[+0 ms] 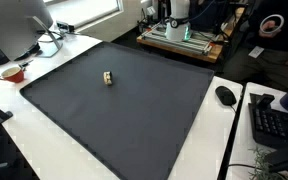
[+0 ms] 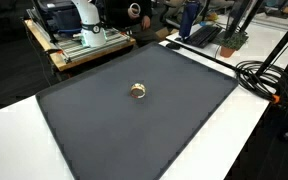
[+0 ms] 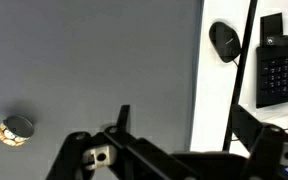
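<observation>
A small tan and silver object (image 1: 108,78) lies alone on a large dark grey mat (image 1: 134,120), toward its far side. It shows in both exterior views (image 2: 138,91), and the mat (image 2: 114,130) does too. In the wrist view the object (image 3: 16,130) sits at the left edge on the mat (image 3: 94,50). My gripper (image 3: 184,125) is well above the mat and off to the side of the object. Its two dark fingers are spread wide with nothing between them. The gripper does not show in the second exterior view.
A black mouse (image 1: 225,95) and a black keyboard (image 1: 274,120) lie on the white table beside the mat; both show in the wrist view (image 3: 224,40) (image 3: 284,65). A monitor (image 1: 14,25), a red cup (image 1: 12,72), cables (image 2: 269,75) and an equipment cart (image 2: 79,40) surround the mat.
</observation>
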Controlling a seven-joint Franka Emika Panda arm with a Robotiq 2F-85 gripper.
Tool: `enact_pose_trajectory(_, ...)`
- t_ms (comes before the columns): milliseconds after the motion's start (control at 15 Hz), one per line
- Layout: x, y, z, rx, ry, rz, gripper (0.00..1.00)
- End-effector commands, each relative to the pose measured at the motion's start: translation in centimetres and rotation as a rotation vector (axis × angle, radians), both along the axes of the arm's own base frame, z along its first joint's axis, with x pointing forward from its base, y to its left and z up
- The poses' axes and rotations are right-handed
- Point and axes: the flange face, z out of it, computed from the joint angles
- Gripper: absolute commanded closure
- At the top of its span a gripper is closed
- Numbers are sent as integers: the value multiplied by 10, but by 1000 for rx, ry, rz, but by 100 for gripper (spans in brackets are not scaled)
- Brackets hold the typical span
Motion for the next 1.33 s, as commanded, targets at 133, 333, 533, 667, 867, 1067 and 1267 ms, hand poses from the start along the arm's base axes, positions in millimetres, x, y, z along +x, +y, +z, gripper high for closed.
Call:
enact_pose_trajectory(133, 0, 0, 1, 0, 0, 0, 0)
enact_pose_trajectory(333, 0, 0, 1, 0, 0, 0, 0)
enact_pose_trajectory(533, -1, -3, -12, -185, -34, 144, 0)
enact_pose_trajectory(667, 1, -8, -21, -272, -27, 223, 0)
enact_pose_trajectory(867, 5, -13, -41, -383, -1, 344, 0)
enact_pose_trajectory(1067, 8, -16, -63, -494, 43, 454, 0)
enact_pose_trajectory(1267, 7, -18, -67, -511, 44, 457, 0)
